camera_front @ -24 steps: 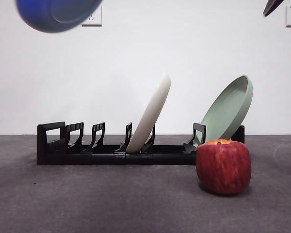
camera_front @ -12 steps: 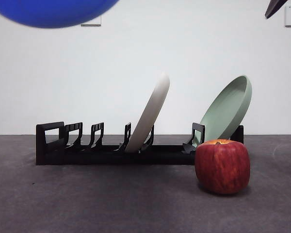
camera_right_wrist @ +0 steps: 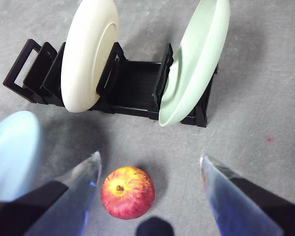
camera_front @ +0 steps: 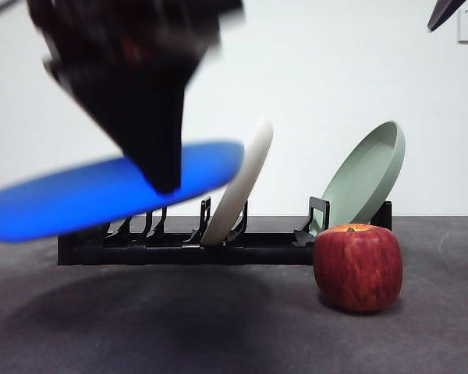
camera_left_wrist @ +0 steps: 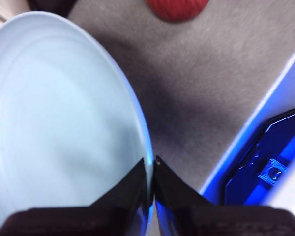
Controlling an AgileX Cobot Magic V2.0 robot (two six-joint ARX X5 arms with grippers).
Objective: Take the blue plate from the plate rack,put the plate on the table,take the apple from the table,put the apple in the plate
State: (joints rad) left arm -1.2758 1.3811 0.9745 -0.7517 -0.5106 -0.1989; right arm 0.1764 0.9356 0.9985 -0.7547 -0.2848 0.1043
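Front view: left end effector (camera_front: 165,185) comes in big & dark from upper left of the frame, jaws pinching the rim of the blue plate (camera_front: 101,199), which hangs tilted, near-flat, in the left half of the frame, above the desk (camera_front: 234,327) & not touching it, w/ a shadow under it. Left wrist view confirms: both jaws pressed onto the plate's edge (camera_left_wrist: 59,118), one each side of the rim. Plate rack (camera_front: 187,248) sits mid-frame behind the plate, partly hidden at its left end; cream-white plate (camera_front: 238,183) leans in a middle slot, pale green plate (camera_front: 365,181) leans at the right end. Apple (camera_front: 358,266) stands on the desk at lower right of the frame, in front of the rack's right end, just below the green plate. Right wrist view: right end effector (camera_right_wrist: 150,189) jaws spread wide, holding nothing, up over the desk w/ the apple (camera_right_wrist: 127,192) between them at frame bottom, rack (camera_right_wrist: 132,88) in the upper part.
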